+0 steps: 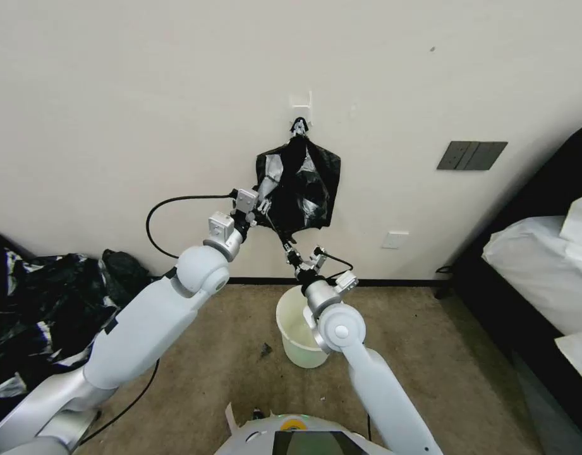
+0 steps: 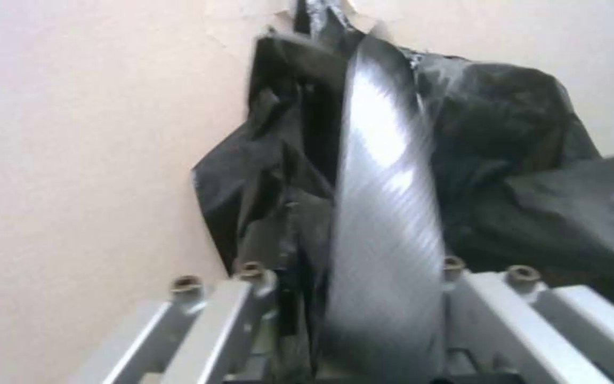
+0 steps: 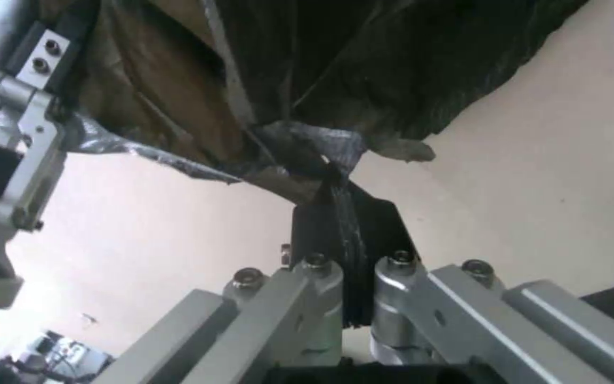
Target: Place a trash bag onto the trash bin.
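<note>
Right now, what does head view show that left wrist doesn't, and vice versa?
Head alone: the trash bin on the carpet below, the wall hook holding the trash bag, and the right gripper pinching its lower edge. Left wrist alone: the fold between the left gripper's fingers. Both: the bag against the wall, with the left gripper closing on it.
</note>
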Tool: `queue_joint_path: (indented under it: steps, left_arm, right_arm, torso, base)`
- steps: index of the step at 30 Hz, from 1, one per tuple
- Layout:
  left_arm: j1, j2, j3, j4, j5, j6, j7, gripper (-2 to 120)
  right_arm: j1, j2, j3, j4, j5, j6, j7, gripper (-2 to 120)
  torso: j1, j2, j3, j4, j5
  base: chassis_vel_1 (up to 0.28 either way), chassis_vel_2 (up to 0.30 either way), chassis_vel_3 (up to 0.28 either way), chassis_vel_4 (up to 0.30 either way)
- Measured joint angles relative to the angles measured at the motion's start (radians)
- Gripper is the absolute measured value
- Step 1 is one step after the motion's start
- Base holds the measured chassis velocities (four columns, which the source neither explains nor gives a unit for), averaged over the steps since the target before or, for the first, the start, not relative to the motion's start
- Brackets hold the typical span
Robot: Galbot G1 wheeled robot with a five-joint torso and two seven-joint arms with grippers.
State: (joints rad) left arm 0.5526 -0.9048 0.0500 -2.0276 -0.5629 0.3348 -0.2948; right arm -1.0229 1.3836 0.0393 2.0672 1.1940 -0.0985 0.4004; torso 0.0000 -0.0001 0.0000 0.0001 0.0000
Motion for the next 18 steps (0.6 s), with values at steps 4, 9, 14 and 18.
queue_joint_path:
  steps: [4,9,14,18]
  left_arm:
    - [-0.001,-0.008,-0.002,0.004,-0.02,0.002,-0.019,7]
    - [-0.005,-0.02,-0.004,0.014,-0.047,0.004,-0.048,0]
    - [-0.014,-0.035,-0.004,0.025,-0.053,0.004,-0.06,0]
    - [-0.017,-0.046,0.009,0.029,-0.054,0.004,-0.064,0]
  right_arm:
    - [-0.019,-0.005,0.005,0.018,-0.05,-0.007,-0.017,8]
    - [-0.077,-0.039,0.012,0.066,-0.199,-0.009,-0.067,27]
    - [-0.136,-0.08,0.036,0.115,-0.317,-0.011,-0.129,43]
    - [-0.184,-0.11,0.067,0.161,-0.415,-0.009,-0.162,59]
  torso:
    - [0.0,0.0,0.0,0.0,0.0]
    - [0.0,0.0,0.0,-0.0001,0.0001]
    - [0.0,0.0,0.0,-0.0002,0.0001]
    - [0.0,0.0,0.0,-0.0002,0.0001]
  base:
    - [0.0,0.0,0.0,0.0]
    - [0.0,0.0,0.0,0.0]
    - [0.0,0.0,0.0,0.0]
    - [0.0,0.0,0.0,0.0]
